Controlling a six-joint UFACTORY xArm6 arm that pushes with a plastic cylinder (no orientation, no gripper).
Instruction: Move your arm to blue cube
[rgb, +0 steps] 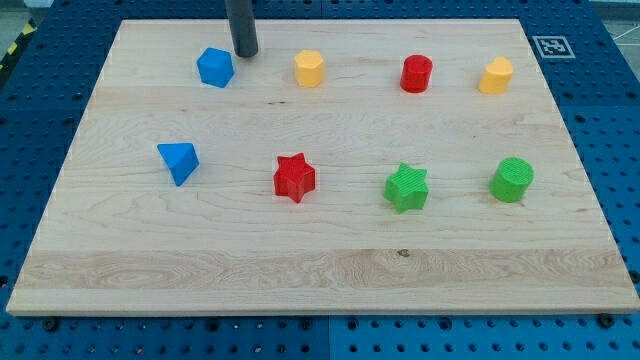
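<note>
My tip (244, 54), bare rod holding nothing, sits just right of blue cube (215, 68), near board's top edge. Risk: overshooting left shoves cube away, possibly off wooden board (320, 270).

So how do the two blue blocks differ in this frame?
The blue cube sits in the top row, just left of my tip; the blue triangular block lies in the lower row, far from the tip. The cube looks blocky with several flat faces, while the triangular block tapers to a point toward the view's bottom. Both share the same blue colour and rest on the wooden board.
</note>
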